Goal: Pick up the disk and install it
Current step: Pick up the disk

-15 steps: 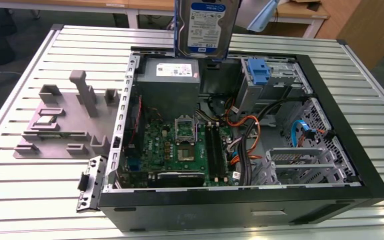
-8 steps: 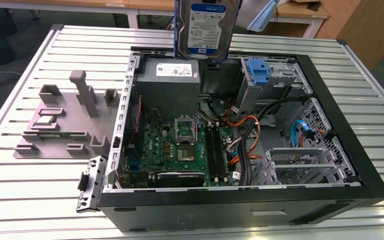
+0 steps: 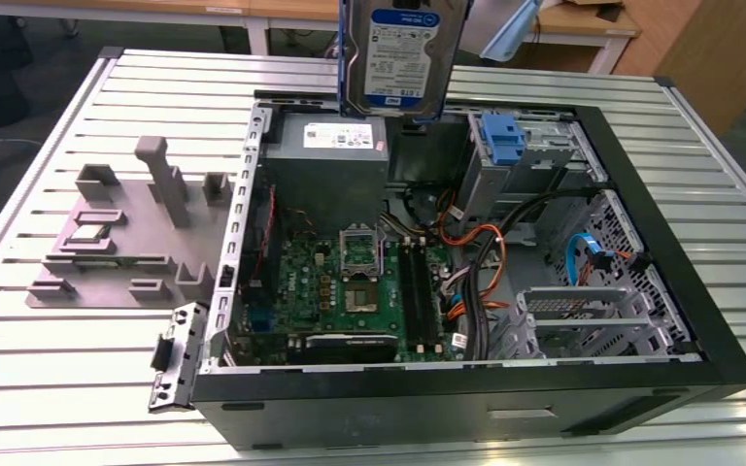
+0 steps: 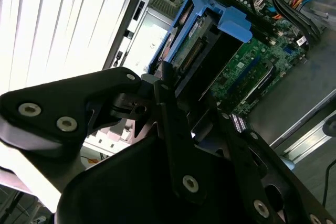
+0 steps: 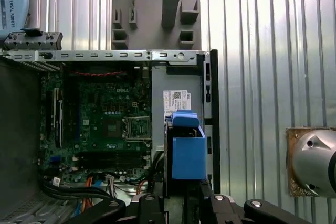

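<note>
The disk [image 3: 399, 53], silver with a white-and-blue label and a blue carrier bracket, hangs upright above the back wall of the open computer case [image 3: 477, 388]. In both wrist views my gripper [image 4: 190, 98] is shut on the disk, its black fingers [image 5: 210, 201] on either side of it. The disk's connector edge points up toward my gripper. Below the disk are the grey power supply box [image 3: 327, 160] and the motherboard [image 3: 354, 282].
A bare blue bracket [image 3: 503, 136] sits in the drive cage at the case's back, on the exterior view's right. Orange and black cables [image 3: 490, 262] run beside an empty metal cage [image 3: 581, 316]. A grey fixture [image 3: 127, 233] stands on the slatted table [image 3: 62, 388] at the exterior view's left.
</note>
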Available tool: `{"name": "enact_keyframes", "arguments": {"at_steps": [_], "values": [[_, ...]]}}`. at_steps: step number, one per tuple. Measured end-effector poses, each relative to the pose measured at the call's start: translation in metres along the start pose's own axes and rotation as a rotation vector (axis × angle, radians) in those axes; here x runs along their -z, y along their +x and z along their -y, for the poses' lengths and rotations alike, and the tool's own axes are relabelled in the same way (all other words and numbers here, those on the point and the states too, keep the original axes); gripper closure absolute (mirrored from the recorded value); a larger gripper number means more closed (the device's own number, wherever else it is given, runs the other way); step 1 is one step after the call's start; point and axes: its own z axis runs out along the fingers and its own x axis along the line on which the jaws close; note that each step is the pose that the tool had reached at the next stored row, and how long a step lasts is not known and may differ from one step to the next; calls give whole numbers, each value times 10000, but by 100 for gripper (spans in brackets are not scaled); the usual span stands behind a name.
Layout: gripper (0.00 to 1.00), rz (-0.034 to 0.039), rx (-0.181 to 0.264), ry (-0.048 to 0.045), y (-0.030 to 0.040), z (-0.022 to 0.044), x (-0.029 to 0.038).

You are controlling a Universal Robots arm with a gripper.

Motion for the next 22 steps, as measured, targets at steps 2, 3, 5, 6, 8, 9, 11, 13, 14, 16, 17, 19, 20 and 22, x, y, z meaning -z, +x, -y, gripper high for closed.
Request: {"name": "enact_keyframes", "arguments": {"at_steps": [2,3,5,6,8,9,11,13,14,16,17,19,20,22], "values": [[65,1,0,0,9,0,0],[65,1,0,0,13,0,0],[65,0,0,0,20,1,1],[65,0,0,0,23,1,1],[65,1,0,0,27,1,1],[65,0,0,0,30,1,1],[65,0,0,0,35,1,1],[65,0,0,0,39,1,1],[65,1,0,0,41,1,1],[65,0,0,0,45,2,2],[65,0,0,0,47,2,2],[65,0,0,0,51,2,2],[65,0,0,0,53,2,2],[65,0,0,0,57,2,2]]}}
